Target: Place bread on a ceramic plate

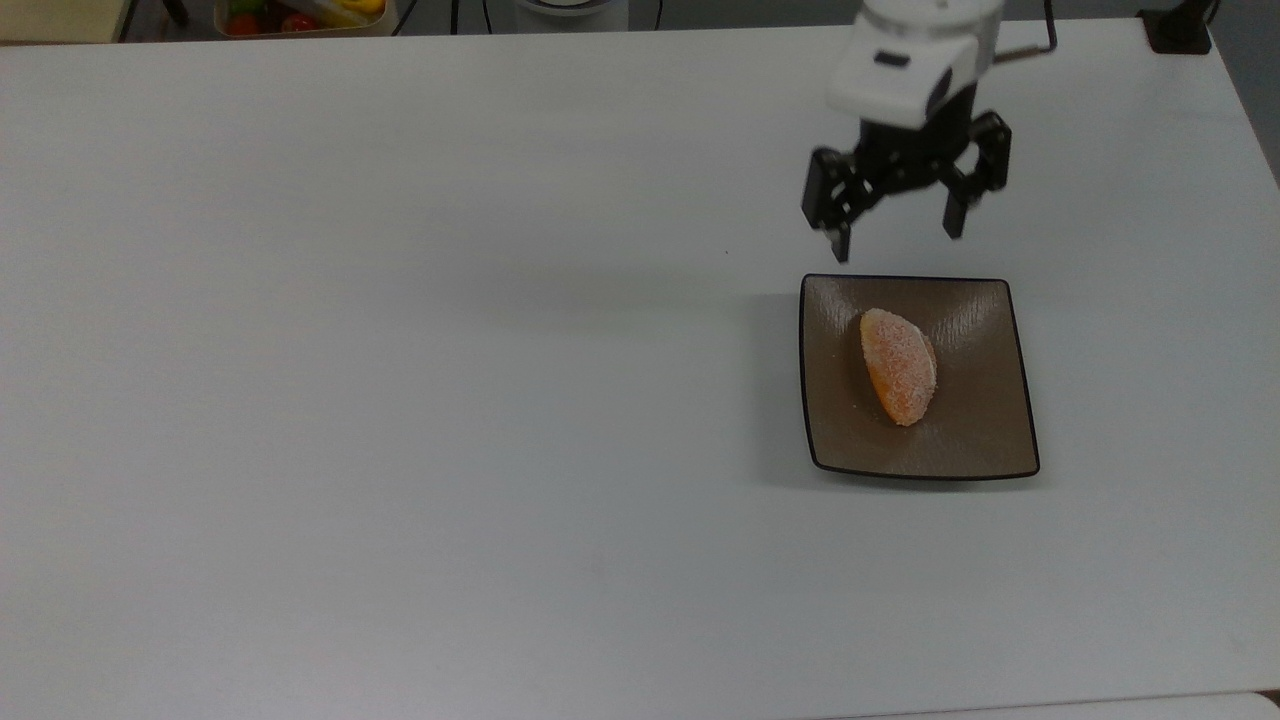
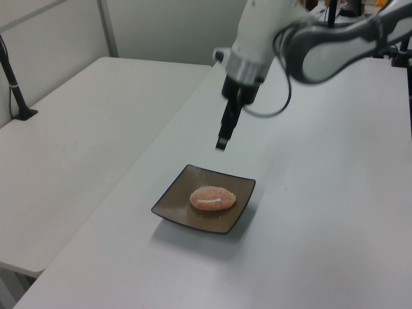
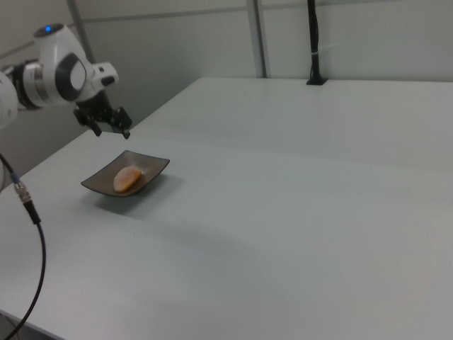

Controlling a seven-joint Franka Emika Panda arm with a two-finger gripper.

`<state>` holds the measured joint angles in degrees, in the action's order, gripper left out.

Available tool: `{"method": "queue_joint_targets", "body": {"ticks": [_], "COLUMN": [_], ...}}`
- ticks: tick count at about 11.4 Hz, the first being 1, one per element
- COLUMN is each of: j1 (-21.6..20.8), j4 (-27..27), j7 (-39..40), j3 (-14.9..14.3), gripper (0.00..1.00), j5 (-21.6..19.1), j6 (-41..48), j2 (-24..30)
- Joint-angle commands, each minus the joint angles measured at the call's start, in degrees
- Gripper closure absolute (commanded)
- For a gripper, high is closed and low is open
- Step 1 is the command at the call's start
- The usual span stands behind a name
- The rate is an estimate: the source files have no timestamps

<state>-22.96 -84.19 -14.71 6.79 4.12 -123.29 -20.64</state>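
Item: bread [image 1: 898,365], one roll, orange-golden with pale speckled crust. Location: lying flat on the plate [image 1: 980,440], near its middle, pointed end toward the top view's bottom. Nothing else touches it.

Item: plate, square, brown-grey, thin black rim. Contents: the bread only. Stands on the white surface [image 1: 400,400], toward the top view's right.

Item: hand [image 1: 897,235], released, jaws spread wide, holding nothing. Position: raised above the surface, well apart from the bread; in the top view it sits past the plate's upper edge, in the left view [image 2: 223,143] it hangs above and behind the plate.

Step in hand, as judged: placement looks complete and the arm is in retreat. To do it well, the hand should go on rising straight and clear, fingers left apart, so nothing brushes the rim or rolls the bread. The roll sits with margin on every side, so no correction seems called for.

Item: tray [image 1: 300,15] at the top view's upper left edge, beyond the surface. Contents: small red, green and yellow pieces, kind not certain.
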Motion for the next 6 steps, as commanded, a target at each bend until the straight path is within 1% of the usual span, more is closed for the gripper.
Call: {"method": "queue_joint_targets", "body": {"ticks": [1, 2, 4, 5, 6], "j1": [2.7, 4.0, 6.3, 7.7, 10.1], "j4": [-3.9, -4.1, -5.4, -5.8, -5.9], "j7": [0.3, 0.3, 0.5, 0.3, 0.3], "j3": [-2.9, -4.6, -6.3, -6.3, -6.3], "gripper": [0.00, 0.00, 0.00, 0.00, 0.00], "j5": [-2.0, -4.7, -5.2, -5.2, -5.4], "j6": [12.5, 17.2, 24.2, 26.2, 27.9], "j2": [12.2, 15.2, 20.3, 22.0, 23.8]}}
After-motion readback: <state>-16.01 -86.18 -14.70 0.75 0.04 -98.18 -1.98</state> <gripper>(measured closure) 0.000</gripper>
